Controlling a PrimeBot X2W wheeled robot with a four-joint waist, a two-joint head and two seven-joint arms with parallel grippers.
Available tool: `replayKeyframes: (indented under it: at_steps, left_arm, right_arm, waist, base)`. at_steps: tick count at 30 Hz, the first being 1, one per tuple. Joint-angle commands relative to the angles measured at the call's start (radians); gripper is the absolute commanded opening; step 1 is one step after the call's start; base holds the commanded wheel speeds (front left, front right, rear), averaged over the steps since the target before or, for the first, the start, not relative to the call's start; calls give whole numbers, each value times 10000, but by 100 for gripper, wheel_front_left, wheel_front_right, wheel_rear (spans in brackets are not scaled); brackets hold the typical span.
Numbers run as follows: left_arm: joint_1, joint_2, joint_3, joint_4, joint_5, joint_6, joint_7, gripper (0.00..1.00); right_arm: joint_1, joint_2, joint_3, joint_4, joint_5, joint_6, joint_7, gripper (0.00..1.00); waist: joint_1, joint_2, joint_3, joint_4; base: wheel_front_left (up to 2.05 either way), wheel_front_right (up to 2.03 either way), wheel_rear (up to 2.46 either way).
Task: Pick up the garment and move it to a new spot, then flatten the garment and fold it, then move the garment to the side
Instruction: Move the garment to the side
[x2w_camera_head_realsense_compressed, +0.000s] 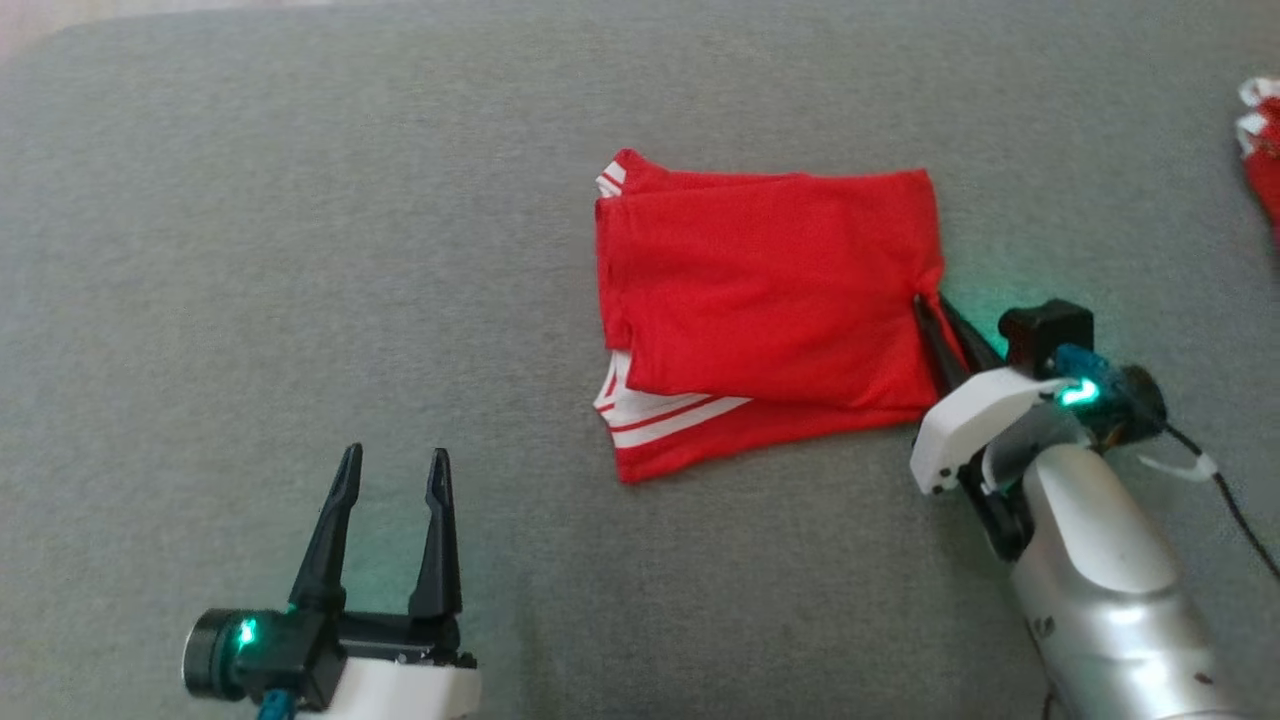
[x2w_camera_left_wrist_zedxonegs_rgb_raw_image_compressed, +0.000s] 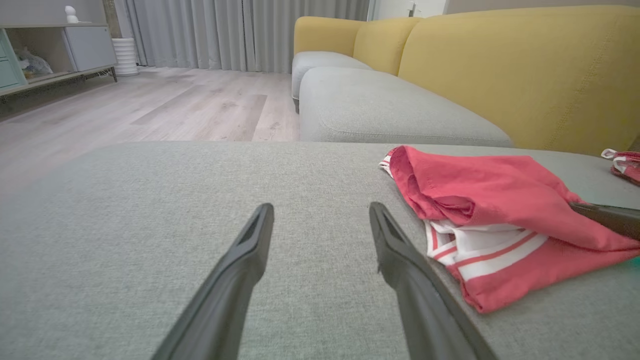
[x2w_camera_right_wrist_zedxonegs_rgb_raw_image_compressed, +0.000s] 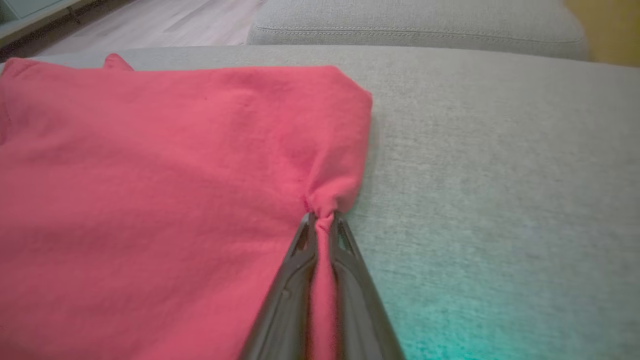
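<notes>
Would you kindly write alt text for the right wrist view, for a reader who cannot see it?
The right gripper is shut on the edge of a folded red garment, bunching the cloth between its dark fingers. The garment lies on a grey cushion, with another cushion and wood floor beyond.

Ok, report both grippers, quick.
Left gripper: open, holding nothing.
Right gripper: shut on the red garment, pinching its edge.

A big gray cushion (x2w_camera_left_wrist_zedxonegs_rgb_raw_image_compressed: 125, 200) lies in front; behind it is a yellow sofa (x2w_camera_left_wrist_zedxonegs_rgb_raw_image_compressed: 525, 75) with gray seats (x2w_camera_left_wrist_zedxonegs_rgb_raw_image_compressed: 390, 110). The floor (x2w_camera_left_wrist_zedxonegs_rgb_raw_image_compressed: 150, 110) is pale wood; gray curtains (x2w_camera_left_wrist_zedxonegs_rgb_raw_image_compressed: 225, 30) hang at the back; a low cupboard (x2w_camera_left_wrist_zedxonegs_rgb_raw_image_compressed: 75, 47) stands near them.
</notes>
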Motion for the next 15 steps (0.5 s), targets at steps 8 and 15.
replayKeyframes:
  at_steps: [8,15]
  left_arm:
    - [-616,-30,549,-394,353,-169,-51,100]
    - [-1228,-23,828,-413,596,-565,-51,100]
  right_arm:
    - [-838,-1295,-303,-1542,-1501,-9,10,0]
    - [-1182,-2798,-890,-3142,-1918,-9,825,0]
  waist:
    - [-1,0,666,-1236]
    - [-1,0,1469,-1888]
  base:
    - [0,0,0]
    - [0,0,0]
